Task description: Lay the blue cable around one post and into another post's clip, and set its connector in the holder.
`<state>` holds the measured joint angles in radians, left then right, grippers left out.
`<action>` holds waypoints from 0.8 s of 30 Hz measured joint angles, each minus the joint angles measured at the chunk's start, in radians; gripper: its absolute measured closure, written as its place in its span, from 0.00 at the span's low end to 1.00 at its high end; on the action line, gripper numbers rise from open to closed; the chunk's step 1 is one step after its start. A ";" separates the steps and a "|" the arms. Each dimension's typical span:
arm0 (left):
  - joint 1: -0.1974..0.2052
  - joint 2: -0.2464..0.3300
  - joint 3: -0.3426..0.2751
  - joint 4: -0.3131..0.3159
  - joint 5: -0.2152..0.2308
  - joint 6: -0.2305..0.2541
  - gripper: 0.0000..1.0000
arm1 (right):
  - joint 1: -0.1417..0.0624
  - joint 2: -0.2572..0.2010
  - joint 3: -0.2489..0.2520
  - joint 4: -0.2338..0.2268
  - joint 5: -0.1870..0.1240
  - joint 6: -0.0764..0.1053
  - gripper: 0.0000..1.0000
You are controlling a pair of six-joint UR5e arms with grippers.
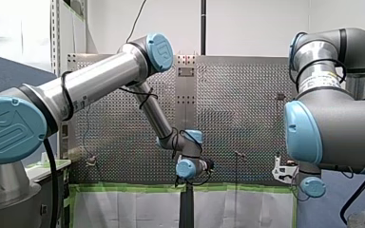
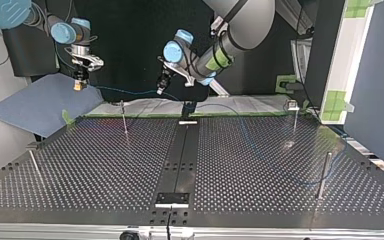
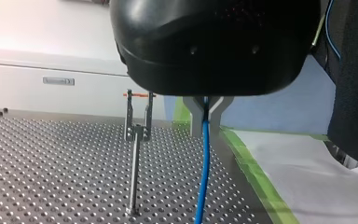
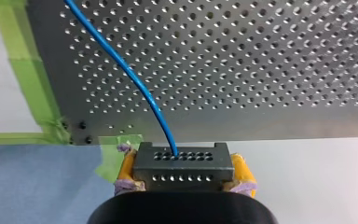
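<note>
Right pincer closed on the connector, yellow pads squeezing its two short ends. Left pincer pinched shut on the blue cable, which hangs straight down from between the metal fingers. In the top view both pincers hang above the far edge of the surface, with the cable strung between them in a shallow sag. Past the left pincer it looks to trail faintly over the perforations toward that view's right. No wrap on any post as far as I can judge. The clip post stands just beside the hanging run, not touching it. Which fixture is the holder I cannot tell. Risks from here: the span between the pincers has little slack, so arms moving apart could drag the thin cable through the left fingers or cock the connector in the pads. The loose trailing length could catch on a post or its own loop while being swept round. The clip's fork looks narrow, so a run coming in off-line would likely ride over it rather than seat. The cable is thin, round, smooth and bright blue, supple enough to curve gently without kinks. It enters one hole in the connector's upper row. The connector is a dark rectangular block with two rows of small holes.
</note>
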<state>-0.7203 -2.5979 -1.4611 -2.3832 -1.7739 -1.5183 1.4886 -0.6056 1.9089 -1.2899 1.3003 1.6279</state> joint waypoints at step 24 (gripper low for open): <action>-0.029 0.002 -0.001 0.008 0.088 0.014 1.00 | -0.005 -0.006 -0.079 0.031 -0.001 -0.003 0.64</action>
<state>-0.7490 -2.5962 -1.4625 -2.3755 -1.6856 -1.5042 1.4841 -0.6112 1.8304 -1.2592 1.2993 1.6252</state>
